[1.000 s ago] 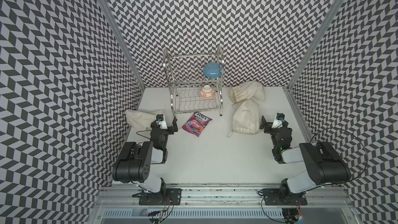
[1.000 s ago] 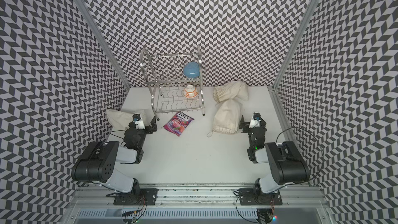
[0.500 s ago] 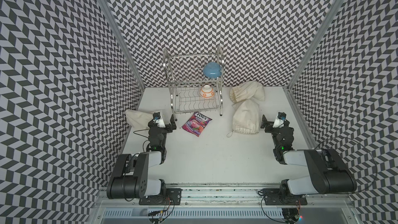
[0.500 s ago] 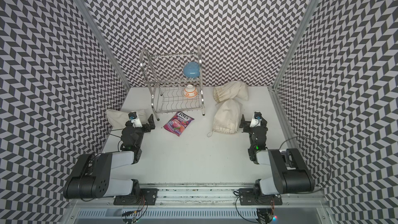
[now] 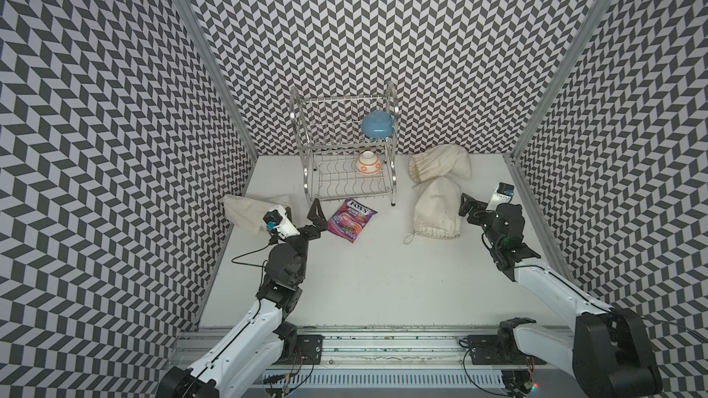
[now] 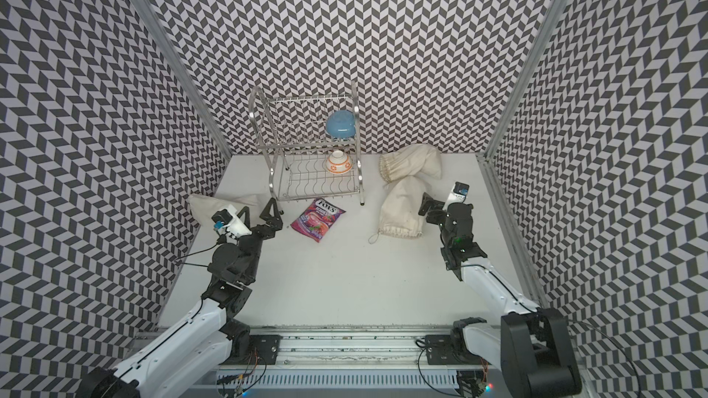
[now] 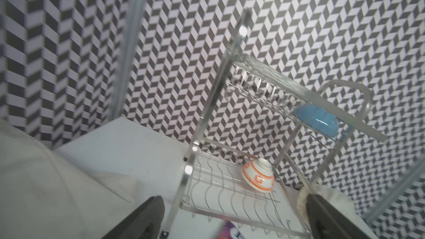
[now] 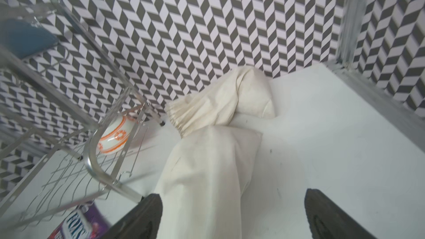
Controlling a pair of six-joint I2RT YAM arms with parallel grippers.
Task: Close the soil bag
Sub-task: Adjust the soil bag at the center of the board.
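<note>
Three cream cloth drawstring bags lie on the white table, and no soil shows, so I cannot tell which is the soil bag. One bag [image 5: 436, 210] [image 8: 207, 175] lies right of centre with its mouth and a loose cord [image 5: 408, 239] toward the front. A second bag [image 5: 440, 166] [image 8: 220, 104], its mouth gathered, lies behind it. The third bag [image 5: 251, 212] [image 7: 41, 191] rests by the left wall. My right gripper [image 5: 483, 206] [image 8: 233, 214] is open at the near bag's right edge, with the cloth showing between its fingers. My left gripper [image 5: 302, 216] [image 7: 234, 217] is open and empty beside the third bag.
A metal dish rack [image 5: 344, 155] stands at the back with a blue bowl [image 5: 377, 126] on its upper tier and an orange-patterned bowl [image 5: 368, 162] on its lower tier. A purple candy packet [image 5: 350, 220] lies in front of the rack. Patterned walls close in three sides.
Both arms have unfolded and stretched out from their bases. The right gripper has edged toward the back beside the near bag. Both grippers stay open.
</note>
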